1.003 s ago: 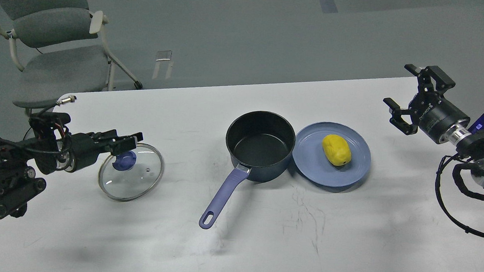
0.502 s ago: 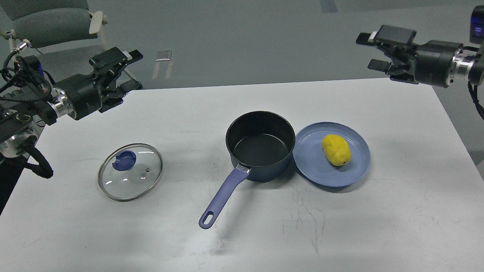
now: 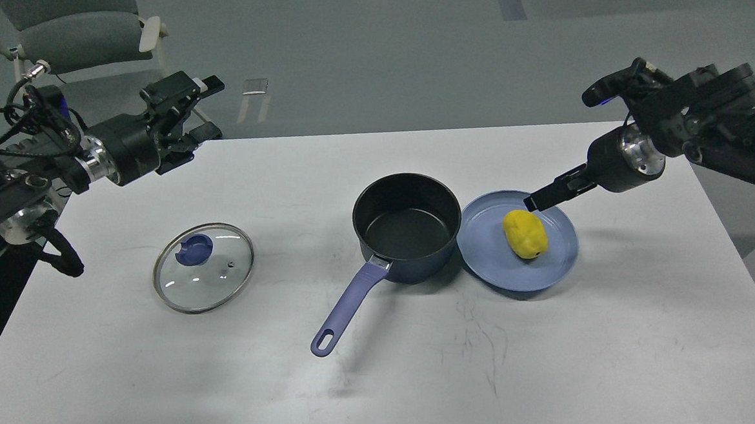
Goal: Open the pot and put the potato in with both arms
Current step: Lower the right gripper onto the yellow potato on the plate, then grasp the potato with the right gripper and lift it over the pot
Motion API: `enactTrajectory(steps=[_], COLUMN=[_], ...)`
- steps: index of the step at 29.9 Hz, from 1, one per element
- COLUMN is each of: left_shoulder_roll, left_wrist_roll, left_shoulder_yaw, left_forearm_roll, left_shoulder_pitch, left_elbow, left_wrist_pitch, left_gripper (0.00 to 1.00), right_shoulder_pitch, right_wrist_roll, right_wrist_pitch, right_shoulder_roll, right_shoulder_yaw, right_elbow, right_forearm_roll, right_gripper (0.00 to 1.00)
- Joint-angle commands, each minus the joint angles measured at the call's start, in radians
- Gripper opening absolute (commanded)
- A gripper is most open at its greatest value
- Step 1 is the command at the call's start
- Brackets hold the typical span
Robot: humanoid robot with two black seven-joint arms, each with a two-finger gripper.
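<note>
A white counter (image 3: 407,381), scuffed with faint dark marks, stands on a grey floor, with a grey chair (image 3: 70,28) behind its far left corner. The open pot (image 3: 406,228) sits mid-counter, touching a blue plate (image 3: 555,266) that holds the yellow potato (image 3: 525,234). The glass lid (image 3: 203,267) lies flat at left. The left tool (image 3: 192,115) hovers spread and empty; the right tool (image 3: 541,199) points at the potato, its gap unreadable.

White table (image 3: 604,327), scuffed with dark marks near centre front. Blue plate (image 3: 559,263) on it, right of centre. Grey chair (image 3: 79,38) with white armrests on grey floor (image 3: 393,45) beyond table's far left corner.
</note>
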Motion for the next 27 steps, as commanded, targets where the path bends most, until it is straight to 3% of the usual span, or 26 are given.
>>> enactTrajectory(steps=[1, 20, 26, 27], left_shoulder_roll=[0.004, 0.024, 0.019, 0.019], left_wrist_roll=[0.0, 0.0, 0.0, 0.0], left_shoulder_yaw=[-0.001, 0.0, 0.0, 0.0], left_forearm_roll=[0.0, 0.001, 0.001, 0.001], left_shoulder_pitch=[0.0, 0.0, 0.001, 0.0], left_elbow=[-0.009, -0.029, -0.029, -0.029], left_wrist_pitch=[0.0, -0.001, -0.001, -0.001], left_gripper=[0.98, 0.98, 0.98, 0.98], right_shoulder_pitch=[0.0, -0.093, -0.109, -0.11], right_wrist_roll=[0.0, 0.0, 0.0, 0.0], right_wrist_pitch=[0.0, -0.002, -0.002, -0.002], right_shoulder_roll=[0.081, 0.205, 0.228, 0.228], right_shoulder_yaw=[-0.06, -0.124, -0.127, -0.129], right_elbow=[-0.049, -0.16, -0.175, -0.177], right_forearm_roll=[0.0, 0.003, 0.003, 0.003], right_gripper=[0.99, 0.98, 0.89, 0.81])
